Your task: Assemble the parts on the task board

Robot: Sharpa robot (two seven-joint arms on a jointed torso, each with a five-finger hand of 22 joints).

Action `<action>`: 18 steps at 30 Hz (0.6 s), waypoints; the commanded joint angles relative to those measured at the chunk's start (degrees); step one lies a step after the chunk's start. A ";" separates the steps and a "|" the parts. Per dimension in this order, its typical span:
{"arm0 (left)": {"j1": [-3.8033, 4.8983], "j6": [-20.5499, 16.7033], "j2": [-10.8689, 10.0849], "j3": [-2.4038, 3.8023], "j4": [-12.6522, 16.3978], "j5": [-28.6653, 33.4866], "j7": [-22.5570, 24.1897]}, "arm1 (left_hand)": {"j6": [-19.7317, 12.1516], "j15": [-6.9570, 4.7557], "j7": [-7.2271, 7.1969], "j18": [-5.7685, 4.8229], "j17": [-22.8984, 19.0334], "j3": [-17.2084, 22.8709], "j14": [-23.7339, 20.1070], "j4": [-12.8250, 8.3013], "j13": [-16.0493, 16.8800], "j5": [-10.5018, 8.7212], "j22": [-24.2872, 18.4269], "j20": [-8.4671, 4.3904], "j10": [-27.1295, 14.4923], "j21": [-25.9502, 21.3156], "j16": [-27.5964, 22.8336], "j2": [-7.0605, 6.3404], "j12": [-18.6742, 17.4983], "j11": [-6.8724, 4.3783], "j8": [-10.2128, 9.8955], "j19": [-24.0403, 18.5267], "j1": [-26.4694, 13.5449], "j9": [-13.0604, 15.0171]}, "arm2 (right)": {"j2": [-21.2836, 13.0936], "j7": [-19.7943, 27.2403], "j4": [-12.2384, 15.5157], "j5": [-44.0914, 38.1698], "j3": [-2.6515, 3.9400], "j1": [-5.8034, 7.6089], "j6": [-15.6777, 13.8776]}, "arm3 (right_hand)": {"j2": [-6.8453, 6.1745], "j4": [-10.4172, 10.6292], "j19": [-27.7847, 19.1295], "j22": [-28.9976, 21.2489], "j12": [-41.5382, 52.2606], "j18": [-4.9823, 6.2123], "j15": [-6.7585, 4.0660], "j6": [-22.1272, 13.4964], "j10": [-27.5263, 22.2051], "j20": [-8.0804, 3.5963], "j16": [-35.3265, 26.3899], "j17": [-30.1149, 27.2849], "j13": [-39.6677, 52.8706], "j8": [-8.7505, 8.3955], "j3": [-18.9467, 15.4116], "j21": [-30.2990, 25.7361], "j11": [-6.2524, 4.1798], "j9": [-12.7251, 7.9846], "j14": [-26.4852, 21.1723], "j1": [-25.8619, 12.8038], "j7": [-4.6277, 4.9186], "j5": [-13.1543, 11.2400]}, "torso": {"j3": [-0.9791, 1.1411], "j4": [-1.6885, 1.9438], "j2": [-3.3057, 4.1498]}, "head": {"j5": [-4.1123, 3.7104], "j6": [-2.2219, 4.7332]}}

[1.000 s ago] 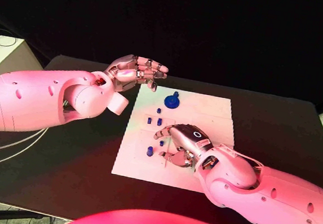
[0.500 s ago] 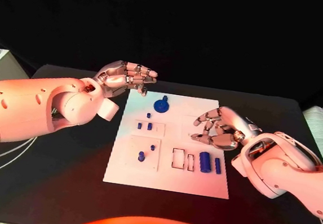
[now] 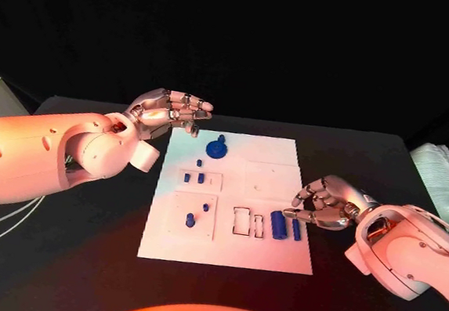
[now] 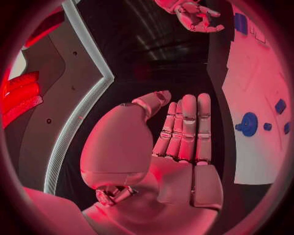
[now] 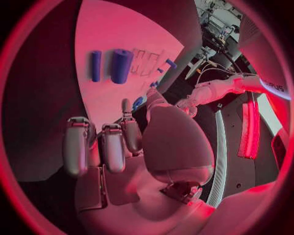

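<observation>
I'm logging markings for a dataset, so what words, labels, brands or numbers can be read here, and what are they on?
"SHARPA": pale lettering on the robot's body, right wrist view, partly cut off and blurred.
White task board, blue parts, silver hands: no readable text.

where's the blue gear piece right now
In the head view the blue gear piece sits on the far part of the task board, toward its left side, just right of the raised left hand.

My left hand [image 3: 172,110] hangs raised, its fingers [image 4: 186,128] straight and together, holding nothing. My right hand [image 3: 328,205] is low, fingers [image 5: 104,147] curled, empty.
</observation>
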 commanded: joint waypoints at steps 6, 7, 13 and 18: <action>-0.08 1.24 -0.13 0.02 0.19 -0.29 0.25 | -0.28 0.09 0.05 0.39 -0.06 -0.24 -0.37 -0.02 -0.02 0.13 -0.07 0.18 -0.35 -0.20 -0.23 0.08 0.08 -0.17 0.02 0.39 0.04 0.08 | 1.49 -9.04 -0.78 -6.99 -0.07 -2.20 0.58 | 0.91 0.06 4.82 12.86 0.65 -0.74 -0.47 0.26 0.83 -0.37 0.70 4.33 1.24 1.34 -2.67 1.34 -0.21 0.37 3.86 -1.27 -0.52 0.92 | -0.13 0.26 0.02 | -0.56 -0.19; -0.08 1.24 -0.16 0.02 0.19 -0.30 0.26 | -0.28 0.09 0.05 0.39 -0.06 -0.24 -0.37 -0.02 -0.02 0.13 -0.07 0.18 -0.35 -0.20 -0.23 0.08 0.08 -0.17 0.02 0.39 0.04 0.08 | 1.65 -9.25 -0.89 -7.27 -0.08 -2.34 0.65 | 1.03 0.06 4.84 12.91 0.74 -0.77 -0.49 0.32 0.93 -0.38 0.73 4.43 1.41 1.42 -2.79 1.53 -0.23 0.40 3.87 -1.28 -0.55 0.96 | -0.14 0.20 0.03 | -0.51 -0.22; -0.09 1.31 -0.25 0.02 0.28 -0.33 0.27 | -0.29 0.09 0.04 0.39 -0.07 -0.30 -0.36 -0.03 -0.02 0.13 -0.11 0.17 -0.35 -0.26 -0.25 0.07 0.14 -0.17 0.05 0.42 0.01 0.10 | 3.12 -9.76 -1.85 -7.93 -0.08 -3.19 1.22 | 2.39 0.13 4.93 13.07 1.03 -0.87 -0.67 0.73 1.33 -0.51 0.93 4.97 2.20 2.20 -4.21 2.16 -0.46 0.66 3.97 -2.35 -0.81 0.81 | -0.18 0.08 0.06 | -0.47 -0.23; -0.09 1.41 -0.28 0.02 0.35 -0.34 0.28 | -0.29 0.09 0.04 0.39 -0.07 -0.30 -0.36 -0.03 -0.02 0.13 -0.11 0.17 -0.35 -0.26 -0.25 0.07 0.14 -0.17 0.05 0.42 0.01 0.10 | 4.68 -9.87 -2.83 -8.20 -0.09 -3.89 1.38 | 2.72 0.09 4.96 13.13 1.17 -0.92 -0.69 0.78 1.48 -0.53 1.01 5.18 2.47 2.34 -4.41 2.40 -0.50 0.71 4.01 -2.44 -0.85 0.87 | -0.13 0.07 0.11 | -0.47 -0.29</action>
